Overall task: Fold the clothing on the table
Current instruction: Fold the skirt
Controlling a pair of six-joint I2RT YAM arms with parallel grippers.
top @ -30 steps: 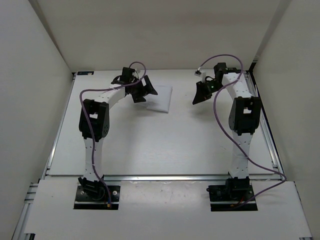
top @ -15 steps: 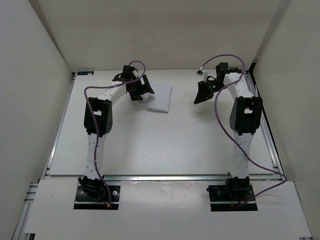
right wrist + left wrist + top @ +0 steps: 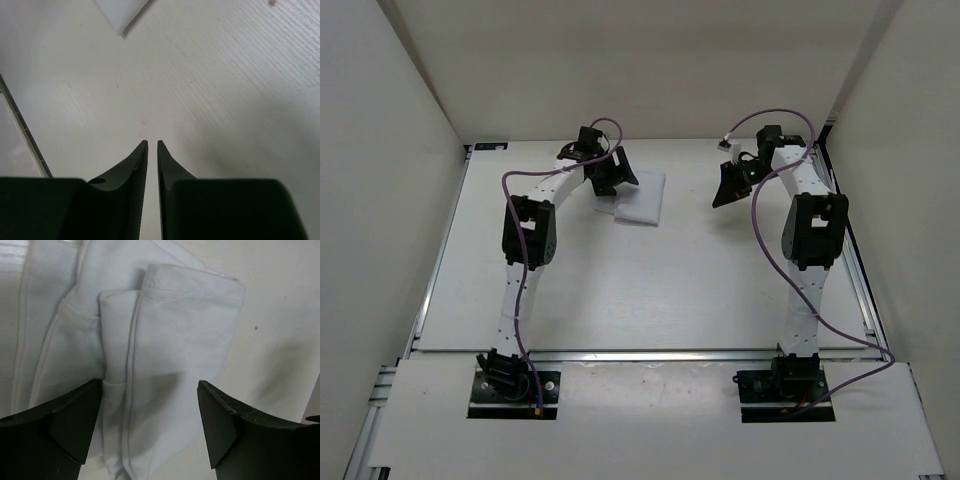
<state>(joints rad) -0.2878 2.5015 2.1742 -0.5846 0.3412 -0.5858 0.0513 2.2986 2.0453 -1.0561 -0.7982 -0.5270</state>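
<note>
Clothing (image 3: 640,197) lies folded at the far middle of the table (image 3: 620,290), a small white rectangle with a lower layer sticking out at its near left corner. My left gripper (image 3: 610,172) hangs over the clothing's left edge, and in the overhead view its black fingers overlap the fabric.

From the left wrist camera, the clothing (image 3: 175,340) fills most of the frame. I see 2 stitched hems running lengthwise, several layers stacked beside each other, and a squared-off folded end at the upper right. Bare table (image 3: 270,315) shows to the right of it. The left gripper (image 3: 150,387) has its jaws spread wide. The fabric sits between and beyond the 2 fingertips, and a soft shadow falls on the cloth between them. I cannot tell whether the tips touch the cloth, and nothing is clamped.

My right gripper (image 3: 730,187) sits well apart from the clothing, to its right, over bare table near the far right corner. In its wrist view the right gripper (image 3: 152,142) has its 2 fingers almost together, with only a thin slit between them and nothing inside. Below it is plain table (image 3: 225,75). A white corner (image 3: 120,12) pokes in at the top edge, and I cannot tell what it is.
</note>
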